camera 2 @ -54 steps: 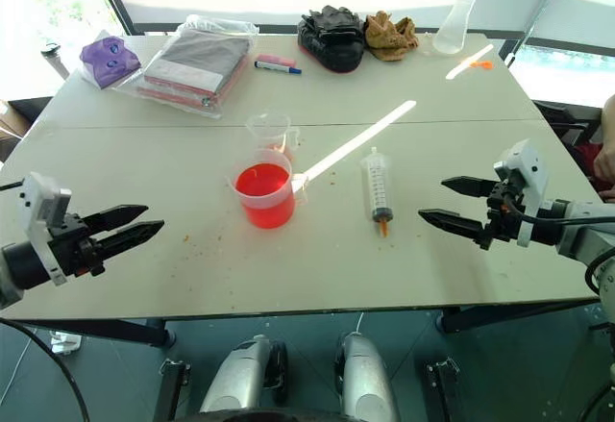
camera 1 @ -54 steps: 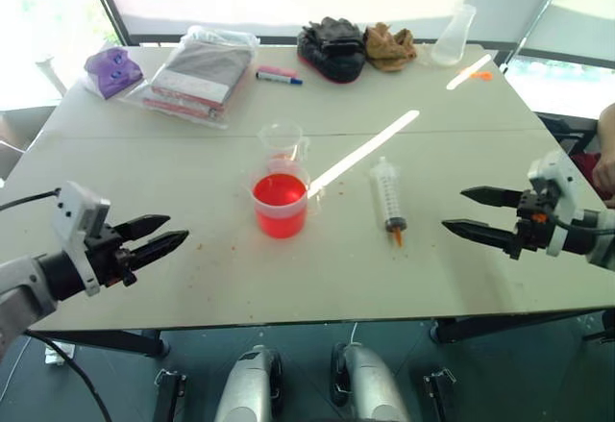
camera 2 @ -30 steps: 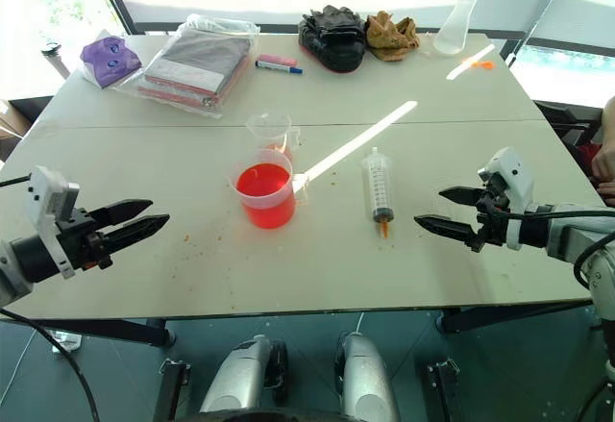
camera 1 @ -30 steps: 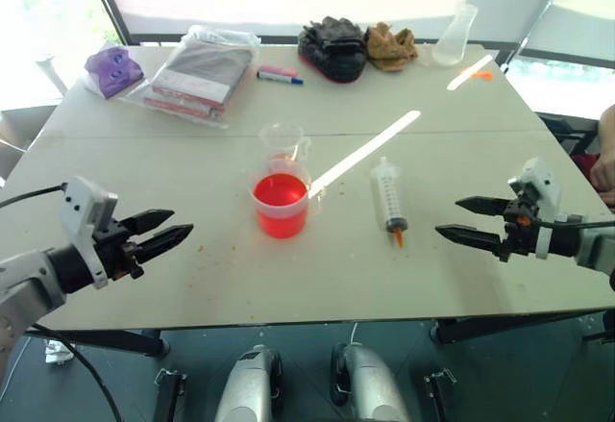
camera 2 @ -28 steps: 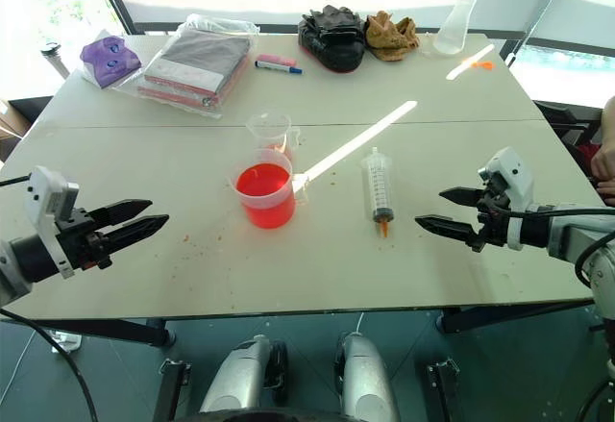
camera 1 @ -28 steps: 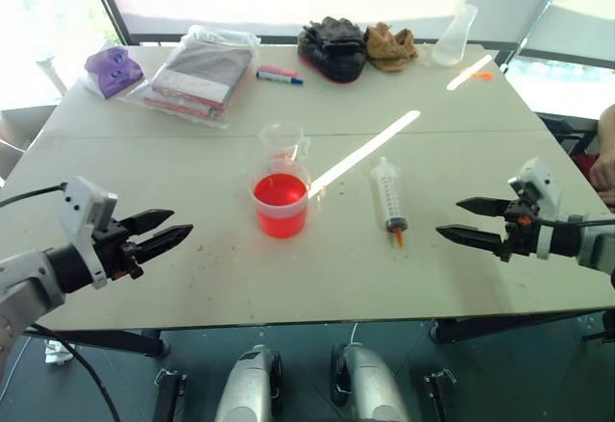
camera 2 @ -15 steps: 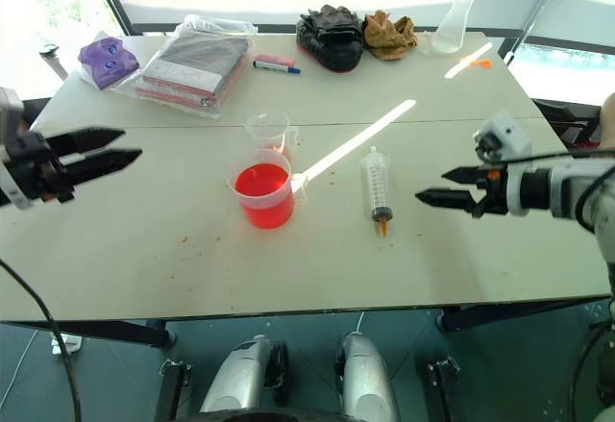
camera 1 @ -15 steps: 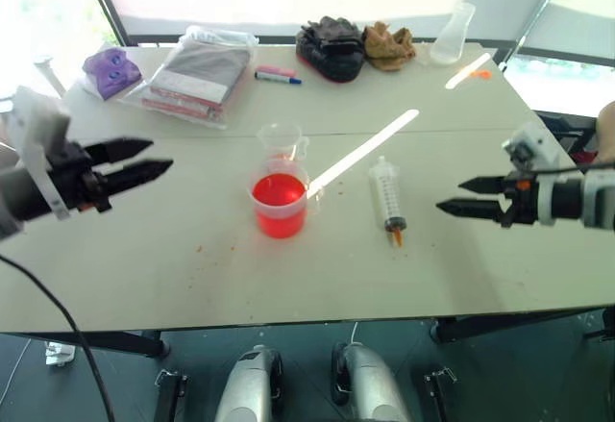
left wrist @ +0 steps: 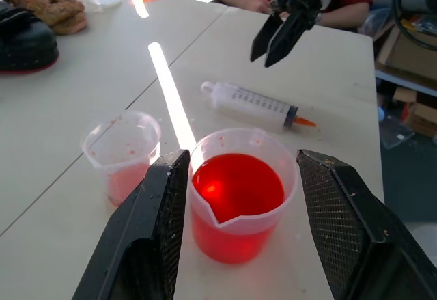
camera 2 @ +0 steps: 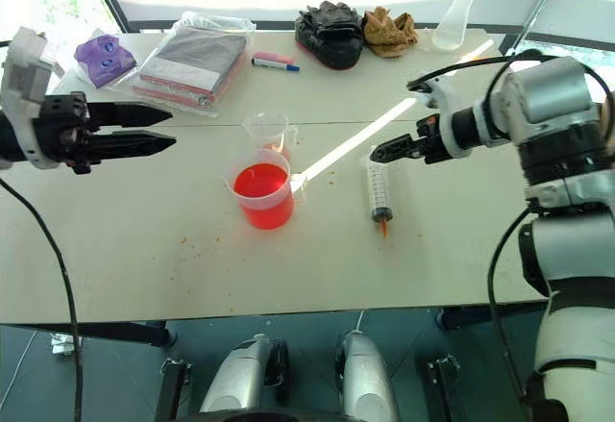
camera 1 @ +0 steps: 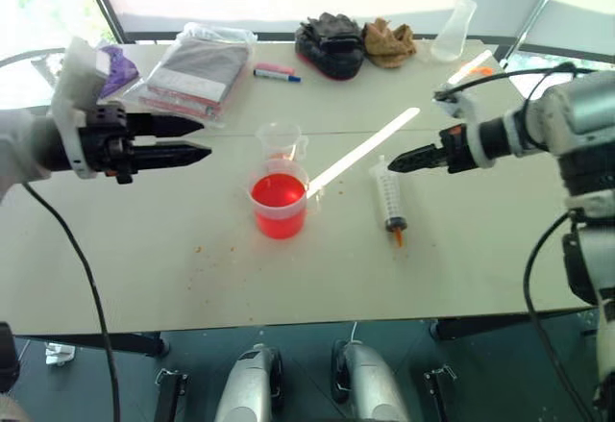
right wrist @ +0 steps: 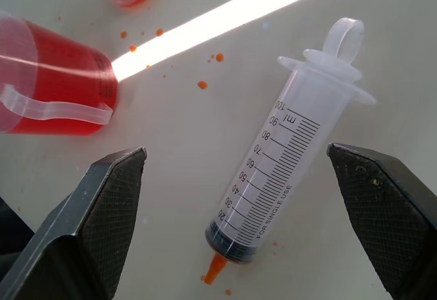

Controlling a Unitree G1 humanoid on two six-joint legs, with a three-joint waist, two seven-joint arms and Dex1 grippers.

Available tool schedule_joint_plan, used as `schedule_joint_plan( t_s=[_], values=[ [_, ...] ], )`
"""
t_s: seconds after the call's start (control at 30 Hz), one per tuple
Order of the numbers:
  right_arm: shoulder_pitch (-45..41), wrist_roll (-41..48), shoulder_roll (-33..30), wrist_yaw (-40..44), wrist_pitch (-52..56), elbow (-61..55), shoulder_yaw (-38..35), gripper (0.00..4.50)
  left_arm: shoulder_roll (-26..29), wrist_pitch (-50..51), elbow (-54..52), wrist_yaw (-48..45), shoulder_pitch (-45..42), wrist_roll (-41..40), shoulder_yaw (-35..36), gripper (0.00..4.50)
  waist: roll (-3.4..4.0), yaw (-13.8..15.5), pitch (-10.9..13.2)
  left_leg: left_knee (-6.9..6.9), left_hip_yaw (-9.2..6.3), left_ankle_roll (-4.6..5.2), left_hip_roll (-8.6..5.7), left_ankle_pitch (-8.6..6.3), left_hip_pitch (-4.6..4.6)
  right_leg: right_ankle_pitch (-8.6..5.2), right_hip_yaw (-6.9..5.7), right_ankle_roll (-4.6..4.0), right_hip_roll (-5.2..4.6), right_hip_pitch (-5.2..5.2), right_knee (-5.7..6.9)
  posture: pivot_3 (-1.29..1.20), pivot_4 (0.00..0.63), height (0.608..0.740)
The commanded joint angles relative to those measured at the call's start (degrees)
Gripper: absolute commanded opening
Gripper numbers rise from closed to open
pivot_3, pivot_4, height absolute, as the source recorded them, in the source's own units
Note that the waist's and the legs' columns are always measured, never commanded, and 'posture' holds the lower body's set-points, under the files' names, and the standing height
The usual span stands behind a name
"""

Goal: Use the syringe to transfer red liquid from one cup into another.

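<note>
Currently the syringe (camera 1: 388,194) lies flat on the white table (camera 1: 192,268), right of frame centre in the head views, orange tip toward the near edge and plunger ring toward the far edge. Nothing grips it.

Right gripper (camera 2: 381,151) — jaws wide apart and empty — hovers just above the plunger end of the syringe, pointing down and toward the left of the frame. In the right wrist view both black fingers (right wrist: 89,225) flank the barrel without touching it.

Left gripper (camera 1: 197,139) is at the left of the frame, raised over the table, roughly level, aimed toward the cups. Its jaws are parted and hold nothing; in the left wrist view the fingers (left wrist: 147,238) frame the larger cup from a distance.

Larger cup (camera 1: 280,204), with pouring lip, stands upright near frame centre, about half full of red liquid (camera 1: 279,192). Smaller cup (camera 1: 281,140) stands just behind it, toward the far edge, with a thin red layer at the bottom.

Along the far edge — a bagged packet (camera 1: 197,71), a marker (camera 1: 277,76), dark gloves (camera 1: 332,45), a tan cloth (camera 1: 389,43), a clear flask (camera 1: 455,33) and a purple item (camera 1: 113,66). A person's hands (left wrist: 256,5) rest at the table edge in the left wrist view.
</note>
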Motion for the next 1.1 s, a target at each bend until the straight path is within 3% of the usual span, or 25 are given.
schedule_joint_plan(
  t_s=[0.03,0.33,0.67,0.77,0.83,0.93,1.1],
  values=[
    [-3.1,-4.8,2.7,1.3,-4.0,7.4,3.0,4.45,-0.5,1.6,-3.7,1.0,-1.2,-2.8,2.4,2.58,-0.01,0.0,0.0,0.00,-0.01,0.00,0.00,0.00,-0.01,0.00,0.00,0.02,0.00,0.00,0.01,0.00,0.150,0.740],
    [-9.4,-14.9,15.4,2.0,-15.7,30.4,3.0,4.45,-3.7,4.5,-8.3,6.4,0.1,-7.3,6.2,2.58,-0.01,-0.2,0.0,0.06,-0.02,-0.02,-0.01,0.02,0.06,0.10,0.03,0.25,0.03,0.04,0.14,0.00,0.150,0.740],
    [-7.6,-26.8,22.6,3.2,-24.7,38.3,5.4,4.45,-6.7,3.5,-13.3,10.9,6.2,-8.0,7.4,2.58,0.00,-0.3,0.0,0.12,-0.05,-0.14,-0.02,0.09,0.13,0.12,0.04,0.28,0.02,0.12,0.19,0.00,0.150,0.740],
    [-7.0,-28.5,23.5,2.4,-25.3,39.3,3.7,3.57,-7.6,3.7,-15.1,12.6,8.1,-8.7,8.3,2.58,-0.10,-0.4,-0.1,0.12,-0.11,-0.12,0.00,0.07,0.28,0.12,0.04,0.28,0.06,0.30,0.19,0.00,0.150,0.740],
    [-6.7,-29.6,24.0,1.7,-26.0,39.8,2.8,2.53,-8.0,4.0,-16.1,13.7,9.5,-9.2,9.1,2.58,-0.11,-0.4,-0.1,0.13,-0.14,-0.12,0.00,0.07,0.28,0.12,0.04,0.27,0.06,0.30,0.20,0.00,0.150,0.740],
    [-6.2,-30.9,24.5,2.5,-25.9,40.3,2.2,1.48,-8.3,4.0,-16.4,15.4,9.9,-9.7,9.5,2.58,-0.21,-0.4,-0.2,0.13,-0.15,-0.12,0.00,0.07,0.45,0.12,0.04,0.26,0.07,0.48,0.21,0.00,0.150,0.740],
    [-6.5,-30.6,24.4,3.2,-22.4,40.2,-0.6,1.46,-8.7,4.0,-17.5,17.9,10.8,-10.0,9.6,2.58,-0.25,-0.2,-0.2,0.15,-0.19,-0.13,-0.01,0.07,0.66,0.11,0.04,0.24,0.06,0.75,0.19,0.00,0.150,0.740]
  ],
)
